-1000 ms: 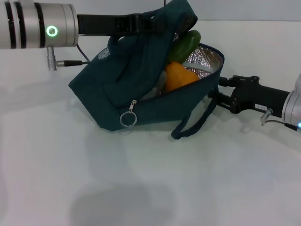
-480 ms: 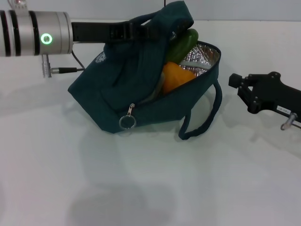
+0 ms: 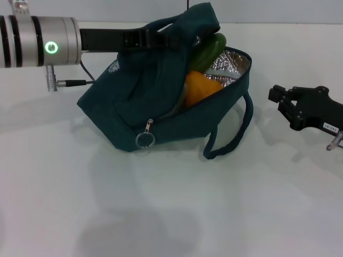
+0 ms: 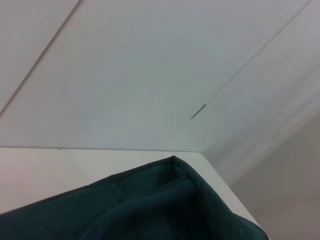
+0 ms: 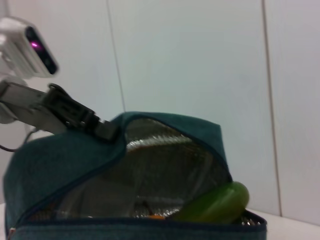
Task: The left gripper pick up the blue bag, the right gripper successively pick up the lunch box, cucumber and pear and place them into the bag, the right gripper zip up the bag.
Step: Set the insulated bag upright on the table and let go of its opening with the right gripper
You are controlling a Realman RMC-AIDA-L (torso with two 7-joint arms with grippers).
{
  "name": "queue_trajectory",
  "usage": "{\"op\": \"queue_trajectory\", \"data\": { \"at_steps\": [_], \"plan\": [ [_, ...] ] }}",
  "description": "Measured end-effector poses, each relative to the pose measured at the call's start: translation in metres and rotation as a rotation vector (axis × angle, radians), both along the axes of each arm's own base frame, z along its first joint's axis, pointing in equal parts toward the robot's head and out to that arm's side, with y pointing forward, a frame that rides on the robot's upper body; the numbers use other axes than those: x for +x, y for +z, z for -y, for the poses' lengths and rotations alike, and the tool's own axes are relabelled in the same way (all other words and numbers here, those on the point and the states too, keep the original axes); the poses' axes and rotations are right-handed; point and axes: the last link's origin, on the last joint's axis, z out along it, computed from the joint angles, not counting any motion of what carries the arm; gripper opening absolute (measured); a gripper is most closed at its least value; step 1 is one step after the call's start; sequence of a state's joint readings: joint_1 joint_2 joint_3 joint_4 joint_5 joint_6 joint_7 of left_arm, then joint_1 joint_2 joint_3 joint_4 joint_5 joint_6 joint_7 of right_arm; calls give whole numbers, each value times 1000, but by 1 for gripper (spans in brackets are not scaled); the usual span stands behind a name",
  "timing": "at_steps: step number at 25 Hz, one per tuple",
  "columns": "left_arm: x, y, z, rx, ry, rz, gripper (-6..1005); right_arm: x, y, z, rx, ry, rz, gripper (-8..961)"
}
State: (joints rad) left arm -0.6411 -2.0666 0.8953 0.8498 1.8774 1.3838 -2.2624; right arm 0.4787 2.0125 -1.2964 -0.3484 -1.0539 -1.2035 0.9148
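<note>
My left hand (image 3: pixel 170 38) is clenched on the top flap of the blue bag (image 3: pixel 144 107), holding that edge up off the table (image 3: pixel 171 203) so the mouth gapes toward the right. My right hand (image 3: pixel 280 97) hangs empty, well apart from the bag on its right, fingers shut and touching nothing. A small white label (image 3: pixel 328 127) sits on its forearm; I cannot read the print. Inside the silver-lined bag, the cucumber (image 3: pixel 209 51) leans upward with its tip past the rim, and the pear (image 3: pixel 199 88) lies just below it. A pale emblem (image 3: pixel 114 66) on the bag is unreadable. The zipper ring (image 3: pixel 143 139) dangles at the front corner.
</note>
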Motion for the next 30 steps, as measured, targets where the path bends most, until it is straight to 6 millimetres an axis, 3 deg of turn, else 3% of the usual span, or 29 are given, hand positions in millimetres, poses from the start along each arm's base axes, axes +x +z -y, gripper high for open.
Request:
{"op": "queue_trajectory", "data": {
  "at_steps": [5,15,29,30],
  "plan": [
    [0,0,1,-7,-1,3,66,3,-3,1,-17,-35,-3,24],
    [3,-1,0,-7,-9,4,66,-10,-37,-19,-109,-57,173,448],
    [3,-1,1,-2,-8,15,68,-23,-37,-40,-58,-68,209,817],
    [3,-1,1,-1,-11,13,68,-23,-37,-41,-57,-68,209,780]
  ]
}}
